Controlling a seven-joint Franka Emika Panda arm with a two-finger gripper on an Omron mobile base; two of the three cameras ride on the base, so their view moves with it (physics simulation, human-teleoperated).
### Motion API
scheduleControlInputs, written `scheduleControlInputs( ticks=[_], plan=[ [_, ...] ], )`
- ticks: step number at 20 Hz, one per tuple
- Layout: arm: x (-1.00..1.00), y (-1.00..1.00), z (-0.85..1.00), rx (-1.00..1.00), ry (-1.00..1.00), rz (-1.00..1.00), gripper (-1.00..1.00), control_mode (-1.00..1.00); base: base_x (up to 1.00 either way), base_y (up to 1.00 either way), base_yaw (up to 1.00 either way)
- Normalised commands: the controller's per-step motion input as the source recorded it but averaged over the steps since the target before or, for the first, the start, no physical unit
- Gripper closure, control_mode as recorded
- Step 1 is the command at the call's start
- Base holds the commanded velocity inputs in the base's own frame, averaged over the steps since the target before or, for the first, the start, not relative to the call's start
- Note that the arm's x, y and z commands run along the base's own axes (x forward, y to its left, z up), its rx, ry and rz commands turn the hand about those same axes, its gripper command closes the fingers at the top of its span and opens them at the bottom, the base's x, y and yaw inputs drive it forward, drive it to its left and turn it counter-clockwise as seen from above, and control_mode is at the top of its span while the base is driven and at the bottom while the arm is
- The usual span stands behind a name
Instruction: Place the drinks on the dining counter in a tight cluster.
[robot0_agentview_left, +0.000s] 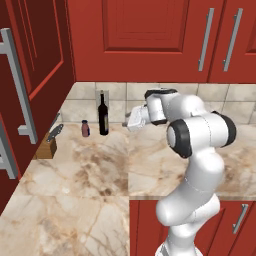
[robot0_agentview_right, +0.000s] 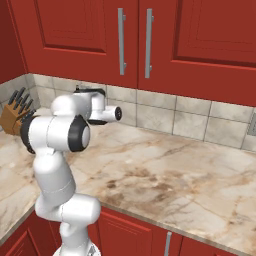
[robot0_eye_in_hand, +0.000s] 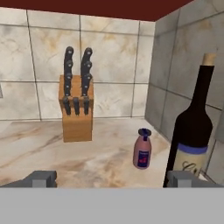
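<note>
A tall dark wine bottle (robot0_agentview_left: 103, 117) with a label stands in the back corner of the marble wall counter (robot0_agentview_left: 90, 170) under red cabinets. In the hand view the wine bottle (robot0_eye_in_hand: 194, 131) rises close on the right, just beyond my right fingertip (robot0_eye_in_hand: 183, 178). A small greyish-pink plastic bottle (robot0_agentview_left: 85, 128) with a dark blue label stands beside it, nearer the side wall, and appears in the hand view as the small bottle (robot0_eye_in_hand: 142, 151) ahead of the fingers. My gripper (robot0_eye_in_hand: 113, 178) is open and holds nothing; the gripper (robot0_agentview_left: 128, 121) hovers a short way right of the wine bottle. The maroon can and the dining counter are out of view.
A wooden knife block (robot0_eye_in_hand: 77, 111) with several dark handles stands against the tiled wall beyond the small bottle; the same knife block (robot0_agentview_left: 47, 147) sits at the counter's left end by a tall red cabinet. Red wall cabinets (robot0_agentview_right: 135, 40) hang overhead.
</note>
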Motion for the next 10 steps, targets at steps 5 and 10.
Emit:
scheduleControlInputs(
  ticks=[5, 10],
  plan=[
    [0.34, 0.00, -0.02, 0.00, 0.03, 0.00, -1.00, -1.00, 0.00, 0.00, 0.00],
    [0.55, 0.00, -0.17, 0.00, 0.01, 0.00, -1.00, -1.00, 0.00, 0.00, 0.00]
  ],
)
